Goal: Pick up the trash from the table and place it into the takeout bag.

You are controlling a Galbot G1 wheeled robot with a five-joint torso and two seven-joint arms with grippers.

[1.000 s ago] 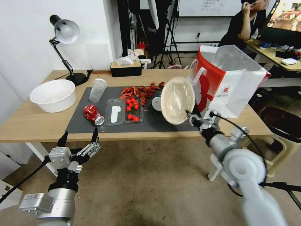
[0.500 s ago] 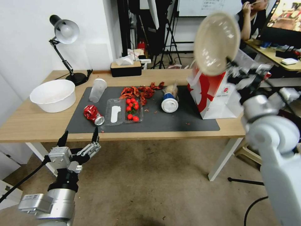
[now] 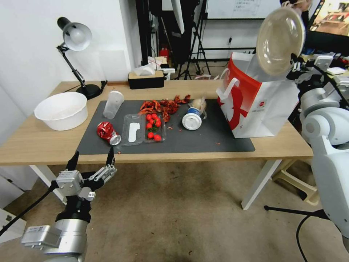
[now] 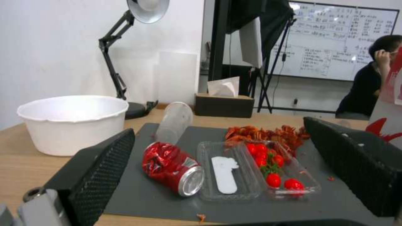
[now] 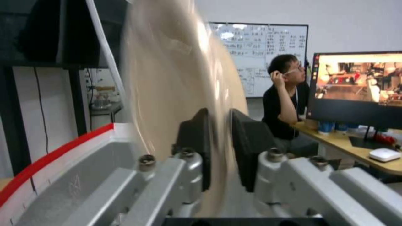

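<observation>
At the upper right of the head view I have the right gripper (image 3: 293, 62) opening to release the rim of the tan round bowl (image 3: 280, 40), a smooth glossy dish tipped on edge just above the open mouth of the takeout bag (image 3: 260, 100), boxy white with a red side panel and loop handles. In the right wrist view its dark pads (image 5: 197, 138) ease off the bowl's thin wall. My left gripper (image 3: 91, 160) hangs at the lower left in front of the table (image 3: 40, 145), its textured black fingers spread wide and empty. On the dark grey mat (image 3: 203, 140) lie the crushed red can (image 3: 108, 132), the frosted plastic cup (image 3: 113, 104) and the blue cup with white lid (image 3: 192, 118).
</observation>
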